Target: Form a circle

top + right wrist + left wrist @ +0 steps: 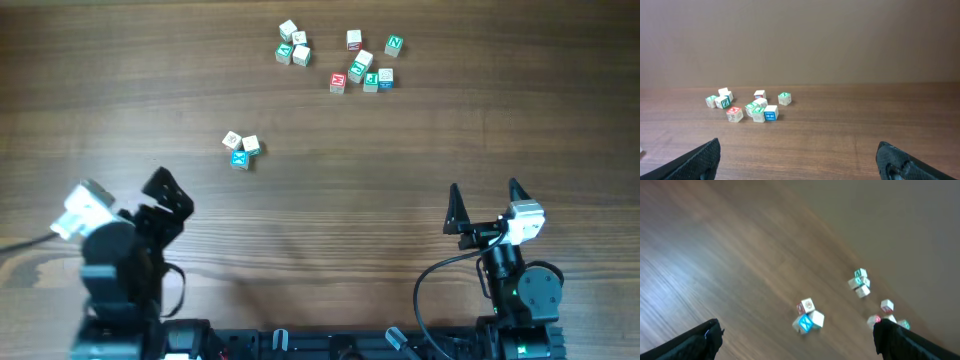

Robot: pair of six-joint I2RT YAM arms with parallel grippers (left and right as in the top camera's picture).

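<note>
- Left gripper [168,200]: jaws spread wide, nothing between them, hanging over the near left of the table [420,150].
- Right gripper [484,193]: jaws also wide apart and empty, near right, well apart from every cube.
- Task pieces: blue-faced cube [239,159] and two pale cubes [232,140] [251,146] sit in a tight clump, touching or nearly so, ahead of my left fingers.
- Progress: no ring laid out and no arc started. By my judgement, nothing is done yet and all the placing is left.
- Other cubes: a small group [293,45] and a looser scatter [362,65] on the far side.
- Hard to read: the letters are too small, and the left wrist view is blurred.
- My right wrist view shows mainly the far cubes. Only a sliver of the clump shows there, at the left edge.
</note>
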